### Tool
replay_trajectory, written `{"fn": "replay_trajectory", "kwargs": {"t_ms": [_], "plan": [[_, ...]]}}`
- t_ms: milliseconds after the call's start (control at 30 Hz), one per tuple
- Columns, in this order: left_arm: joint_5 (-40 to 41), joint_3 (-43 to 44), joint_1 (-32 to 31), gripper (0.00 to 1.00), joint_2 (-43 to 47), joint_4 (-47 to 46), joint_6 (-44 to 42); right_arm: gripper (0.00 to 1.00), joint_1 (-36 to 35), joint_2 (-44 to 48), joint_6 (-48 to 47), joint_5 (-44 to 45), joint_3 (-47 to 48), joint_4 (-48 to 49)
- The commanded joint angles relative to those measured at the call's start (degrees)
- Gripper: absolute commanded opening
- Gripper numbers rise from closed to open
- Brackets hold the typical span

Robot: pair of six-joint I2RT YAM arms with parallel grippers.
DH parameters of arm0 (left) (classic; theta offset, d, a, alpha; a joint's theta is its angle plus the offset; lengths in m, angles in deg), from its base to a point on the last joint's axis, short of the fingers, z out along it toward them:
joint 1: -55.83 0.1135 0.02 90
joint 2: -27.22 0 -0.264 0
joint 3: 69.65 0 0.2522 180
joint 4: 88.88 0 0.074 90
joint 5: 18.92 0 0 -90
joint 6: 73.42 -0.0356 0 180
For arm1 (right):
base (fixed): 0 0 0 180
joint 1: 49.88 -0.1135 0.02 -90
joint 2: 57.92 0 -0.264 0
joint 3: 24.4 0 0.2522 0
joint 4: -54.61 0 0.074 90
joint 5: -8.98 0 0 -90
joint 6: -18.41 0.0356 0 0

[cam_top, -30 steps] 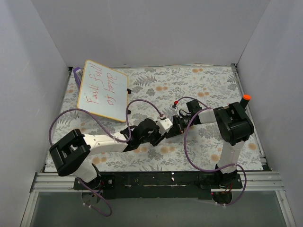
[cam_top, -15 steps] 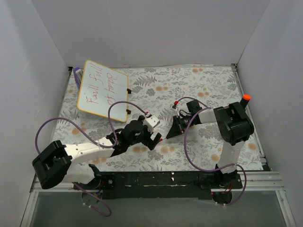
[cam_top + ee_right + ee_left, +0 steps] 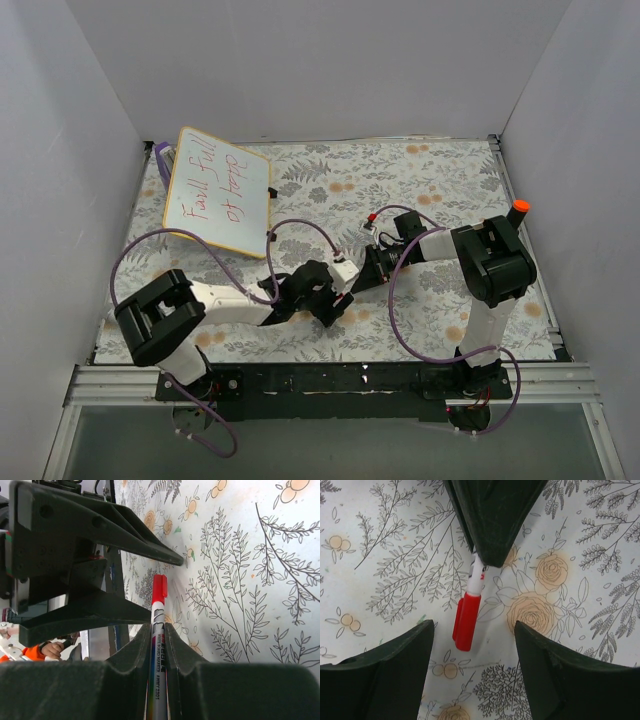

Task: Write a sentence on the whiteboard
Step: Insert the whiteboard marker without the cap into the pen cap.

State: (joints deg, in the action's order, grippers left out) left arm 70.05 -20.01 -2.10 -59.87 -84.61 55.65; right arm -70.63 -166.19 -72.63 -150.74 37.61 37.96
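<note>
The whiteboard [image 3: 215,190] with its yellow-orange frame lies at the far left. The sentence [image 3: 218,186] is on it in red, in two lines. My right gripper [image 3: 365,272] is shut on a whiteboard marker [image 3: 159,680], whose red cap [image 3: 158,592] points at my left gripper. In the left wrist view the cap [image 3: 467,622] sticks out from the right gripper's dark fingers [image 3: 492,515]. My left gripper [image 3: 474,630] is open, with the cap's end between its fingertips and untouched. In the top view the left gripper [image 3: 335,300] is low over the cloth.
A small purple block [image 3: 162,158] lies behind the board's far left corner. An orange-tipped object [image 3: 519,208] stands at the right edge. Purple cables [image 3: 400,300] loop off both arms. White walls enclose the flowered cloth [image 3: 420,180].
My left gripper pulled back to the left, then came back right, so that its open jaws stand around the marker's red cap. The right arm and the marker have not moved.
</note>
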Motion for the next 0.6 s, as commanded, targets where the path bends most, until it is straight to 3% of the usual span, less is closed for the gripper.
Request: {"fn": "replay_trajectory", "kwargs": {"t_ms": [0, 33, 67, 133, 167, 400, 567], "plan": [[0.3, 5.4, -0.4, 0.56, -5.3, 1.7, -0.8, 0.01, 0.1, -0.5, 0.2, -2.4, 1.7, 0.3], [2.1, 6.2, -0.4, 0.49, -6.1, 2.4, -0.9, 0.01, 0.0, -0.5, 0.2, -2.3, 1.7, 0.3], [2.3, 7.4, -0.5, 0.32, -6.7, 3.1, -1.1, 0.01, 0.1, -0.4, 0.2, -2.4, 1.7, 0.2], [2.5, 8.5, -0.4, 0.16, -8.1, 5.4, -1.7, 0.01, 0.1, -0.5, 0.2, -2.4, 1.7, 0.2], [2.6, 8.9, -0.5, 0.0, -8.4, 6.1, -1.9, 0.01, 0.1, -0.5, 0.2, -2.4, 1.7, 0.3], [1.1, 13.7, -0.4, 0.0, -7.1, 6.3, -4.6, 0.01, -0.8, -0.7, 0.6, -2.1, 1.6, 0.3], [2.5, 25.3, -0.3, 0.0, -12.6, 6.4, -8.6, 0.01, -2.1, -0.7, 0.6, -2.3, 1.4, 0.3]]}}
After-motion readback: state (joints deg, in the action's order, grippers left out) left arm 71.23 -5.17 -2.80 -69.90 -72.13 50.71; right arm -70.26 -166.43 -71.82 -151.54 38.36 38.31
